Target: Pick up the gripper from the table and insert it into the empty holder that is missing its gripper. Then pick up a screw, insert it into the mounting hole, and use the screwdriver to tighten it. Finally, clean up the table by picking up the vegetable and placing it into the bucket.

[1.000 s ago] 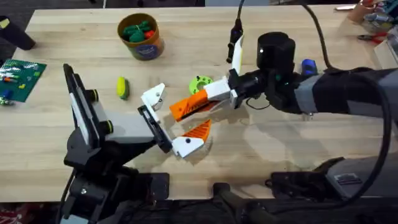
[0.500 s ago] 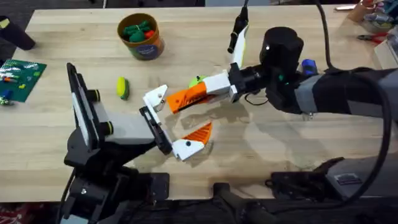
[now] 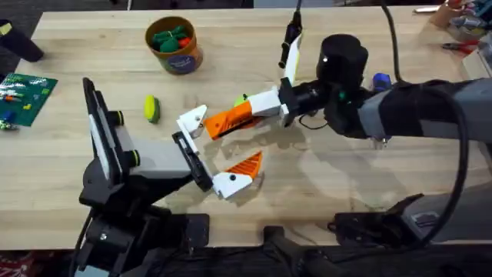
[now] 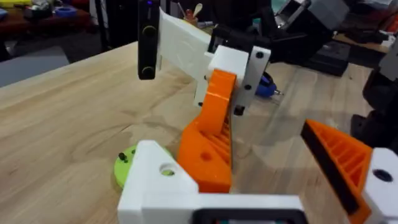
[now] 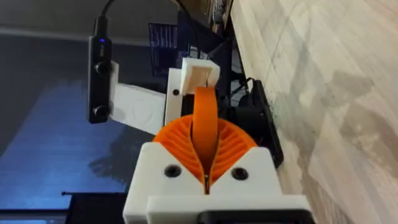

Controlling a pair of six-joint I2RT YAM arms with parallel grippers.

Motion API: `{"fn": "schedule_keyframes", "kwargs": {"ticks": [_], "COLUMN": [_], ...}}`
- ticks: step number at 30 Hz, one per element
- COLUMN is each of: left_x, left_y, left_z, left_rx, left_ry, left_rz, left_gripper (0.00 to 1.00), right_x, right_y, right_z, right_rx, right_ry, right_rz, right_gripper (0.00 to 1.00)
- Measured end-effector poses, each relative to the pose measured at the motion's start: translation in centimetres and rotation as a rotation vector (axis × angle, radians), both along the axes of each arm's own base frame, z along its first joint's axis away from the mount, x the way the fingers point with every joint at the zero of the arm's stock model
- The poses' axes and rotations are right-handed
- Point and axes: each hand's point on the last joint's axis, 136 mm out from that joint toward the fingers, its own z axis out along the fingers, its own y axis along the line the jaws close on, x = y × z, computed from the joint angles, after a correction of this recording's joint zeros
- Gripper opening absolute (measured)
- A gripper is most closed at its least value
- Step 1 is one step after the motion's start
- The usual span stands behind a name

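Right claw: right gripper (image 3: 211,128) reaching across the middle, orange pads closed on a loose orange finger piece with a hole.
Left claw: left gripper (image 3: 214,150) spread wide, one white finger (image 3: 192,121) close to the right arm's tip, the other finger well apart and nearer the bases.
Screw holder: the disc (image 4: 124,169) lying flat on the bare wood, ungrasped; seen from overhead as a green sliver behind the right arm's fingers.
Look: lime-green, round and low, with small dark screws standing up from its top face; smooth plastic, likely light enough to slide at a nudge.
Risk, collision: two claws crowded into one patch of table; likely contact between the right tip and the left arm's white finger on any careless sweep.
Risk, lost piece: held finger piece apt to fall if the pads part too soon; a descent while closed apt to push the disc away.
Waiting: the vegetable (image 3: 151,108), yellow and green, on the table well apart from the bucket (image 3: 175,54); the screwdriver (image 3: 381,80), a blue handle past the right arm.
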Motion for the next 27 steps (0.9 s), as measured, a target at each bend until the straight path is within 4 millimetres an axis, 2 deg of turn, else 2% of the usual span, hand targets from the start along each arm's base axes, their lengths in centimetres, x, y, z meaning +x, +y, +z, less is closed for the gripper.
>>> {"fn": "schedule_keyframes", "kwargs": {"ticks": [4,12,23,27], "left_x": [0.1,0.0,0.0,-0.2], "left_y": [0.0,0.0,0.0,-0.1], "left_z": [0.0,0.0,0.0,-0.1], "left_rx": [0.0,0.002,0.002,-0.001], "left_ry": [0.0,-0.004,-0.003,0.005], "left_rz": [0.004,0.001,-0.003,-0.012], "left_gripper": [0.988,0.988,0.988,0.988], "right_x": [0.0,0.2,0.2,0.4], "right_y": [0.2,0.4,0.5,0.6], "right_z": [-0.2,0.8,0.8,0.2], "right_rx": [-0.002,0.041,0.035,0.024], "right_ry": [0.004,-0.055,-0.031,0.002], "right_rz": [0.006,0.009,0.009,0.009], "right_gripper": [0.023,0.023,0.023,0.022]}}
